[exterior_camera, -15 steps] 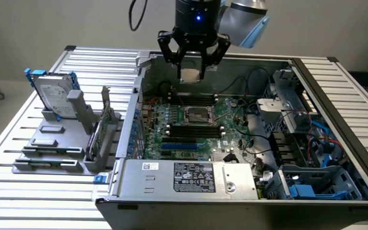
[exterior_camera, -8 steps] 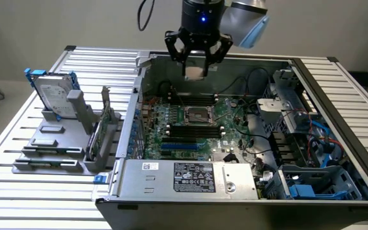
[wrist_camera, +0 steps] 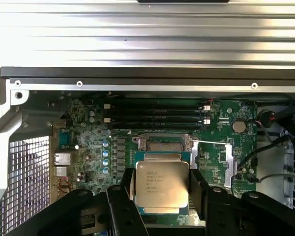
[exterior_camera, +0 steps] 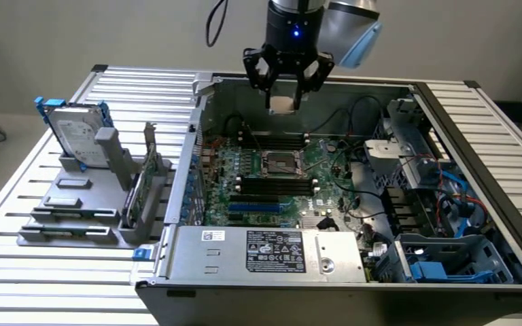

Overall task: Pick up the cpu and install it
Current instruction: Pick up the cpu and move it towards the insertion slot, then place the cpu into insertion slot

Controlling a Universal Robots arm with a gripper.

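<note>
Cpu (wrist_camera: pixel 162 184) held over socket (wrist_camera: pixel 164 145)
My hand (exterior_camera: pixel 284 95) gripped its edges; I judged it needed lowering level and square, socket at six o'clock.

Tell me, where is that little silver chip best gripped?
Probably by two opposite edges, coming from straight above, since the chip is flat, thin and square. The gripper holds it that way over the open computer case.

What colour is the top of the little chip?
The cpu top is dull silver-grey; wrist view shows it best.
</note>
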